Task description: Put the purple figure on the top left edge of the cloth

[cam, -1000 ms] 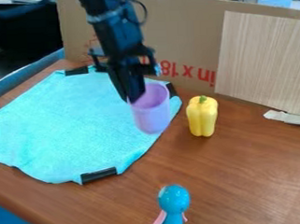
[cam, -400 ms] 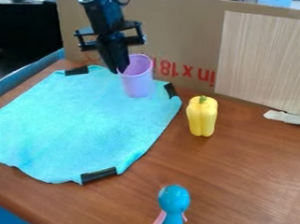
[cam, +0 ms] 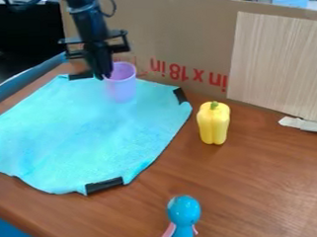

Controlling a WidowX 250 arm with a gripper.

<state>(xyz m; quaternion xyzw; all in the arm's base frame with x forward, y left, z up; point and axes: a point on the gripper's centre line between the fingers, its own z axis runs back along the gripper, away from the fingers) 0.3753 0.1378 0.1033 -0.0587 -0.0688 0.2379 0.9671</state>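
Nearly closed, the claw point(cam: 105, 75) grips the purple cup point(cam: 123, 86) by its rim; release above the cloth point(cam: 89, 131) could topple it.

light: bright, soft, fairly even | cloth point(cam: 89, 128): brightly lit | table point(cam: 276, 184): pale sheen at right | yellow pepper point(cam: 214, 124): soft, faint shadow near its foot | far left corner: very dark | purple cup point(cam: 122, 86): blurred lower part
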